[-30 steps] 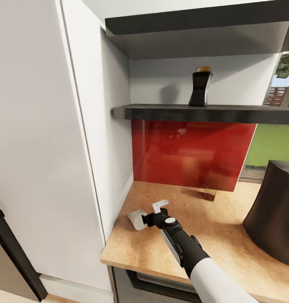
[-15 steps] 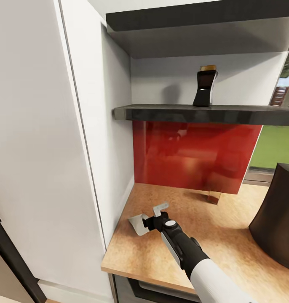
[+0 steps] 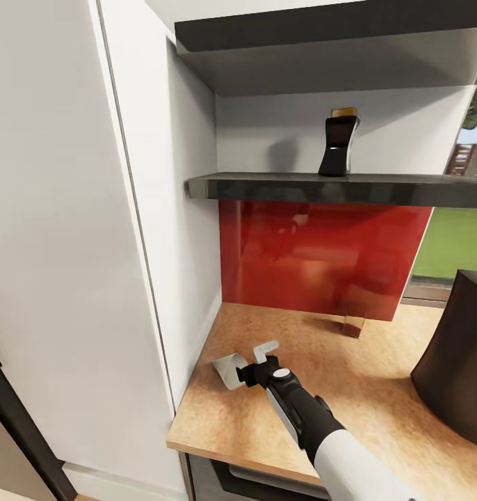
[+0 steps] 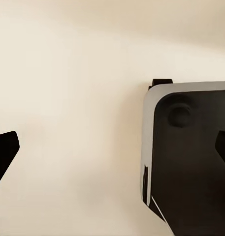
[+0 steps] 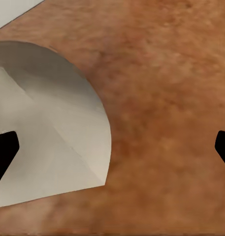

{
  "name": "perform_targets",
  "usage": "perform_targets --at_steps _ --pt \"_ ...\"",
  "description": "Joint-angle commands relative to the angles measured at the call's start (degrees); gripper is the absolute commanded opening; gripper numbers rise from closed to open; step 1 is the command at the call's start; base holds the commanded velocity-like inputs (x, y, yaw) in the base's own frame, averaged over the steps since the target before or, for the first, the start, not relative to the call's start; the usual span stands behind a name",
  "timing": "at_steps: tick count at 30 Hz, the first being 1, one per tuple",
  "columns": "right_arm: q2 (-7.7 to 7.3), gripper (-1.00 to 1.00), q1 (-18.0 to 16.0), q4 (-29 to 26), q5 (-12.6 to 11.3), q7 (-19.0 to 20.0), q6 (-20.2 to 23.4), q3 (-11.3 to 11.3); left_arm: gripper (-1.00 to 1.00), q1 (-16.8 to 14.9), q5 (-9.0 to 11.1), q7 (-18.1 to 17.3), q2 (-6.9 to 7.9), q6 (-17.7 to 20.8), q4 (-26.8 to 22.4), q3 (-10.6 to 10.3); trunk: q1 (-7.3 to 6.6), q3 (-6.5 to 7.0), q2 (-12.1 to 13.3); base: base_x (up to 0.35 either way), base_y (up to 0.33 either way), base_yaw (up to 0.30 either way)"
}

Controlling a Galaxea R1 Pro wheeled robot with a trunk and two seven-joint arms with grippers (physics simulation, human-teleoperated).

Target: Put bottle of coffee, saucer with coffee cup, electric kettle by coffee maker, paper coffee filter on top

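Slightly withdrawn since the previous frame, right claw [image 3: 256, 361] hangs spread wide over the paper coffee filter [image 3: 228, 369] lying ungrasped on the desk [image 3: 364, 390]; bottle of coffee [image 3: 338, 142] remains on the shelf [image 3: 322, 186], so most steps appear undone.

White paper filter [image 3: 228, 369] flat on countertop [image 3: 350, 390].

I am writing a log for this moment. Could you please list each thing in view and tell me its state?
paper coffee filter: lying on the countertop, not gripped.
right gripper: open, over the countertop beside the filter.
bottle of coffee: upright on the shelf, cap on.
shelf: bears the bottle.
countertop: bears the filter.
left gripper: fingertips apart in the left wrist view, holding nothing.
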Motion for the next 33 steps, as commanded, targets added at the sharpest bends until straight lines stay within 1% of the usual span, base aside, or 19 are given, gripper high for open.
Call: perform_targets --at_steps 1,5,9,12,27,33 --pt "0.00 1.00 0.0 0.4 0.0 0.0 0.1 0.0 1.00 0.0 0.0 0.1 -0.01 -0.2 0.1 0.0 0.02 -0.02 0.0 0.000 0.000 0.000" --pt "0.00 1.00 0.0 1.7 0.0 0.0 -1.5 0.0 1.00 0.0 0.0 0.1 -0.03 0.4 0.1 0.0 0.02 -0.02 0.0 0.000 0.000 0.000" --pt "0.00 1.00 0.0 3.2 0.0 0.0 -2.8 0.0 1.00 0.0 0.0 0.1 -0.06 2.4 0.0 0.0 0.02 -0.02 0.0 0.000 0.036 0.000" --pt "0.00 1.00 0.0 3.8 0.0 0.0 -3.1 0.0 1.00 0.0 0.0 0.1 -0.10 3.2 -0.1 0.0 0.02 -0.02 0.0 0.000 0.115 0.000" --pt "0.00 1.00 0.0 4.2 0.0 0.0 -3.3 0.0 1.00 0.0 0.0 0.1 -0.28 3.5 -0.1 -0.2 0.02 -0.02 0.0 0.003 0.024 0.000" --pt "0.00 1.00 0.0 4.2 0.0 0.0 -3.3 0.0 1.00 0.0 0.0 0.1 -0.27 3.6 -0.1 -0.2 0.02 -0.02 0.0 0.094 0.177 0.000"
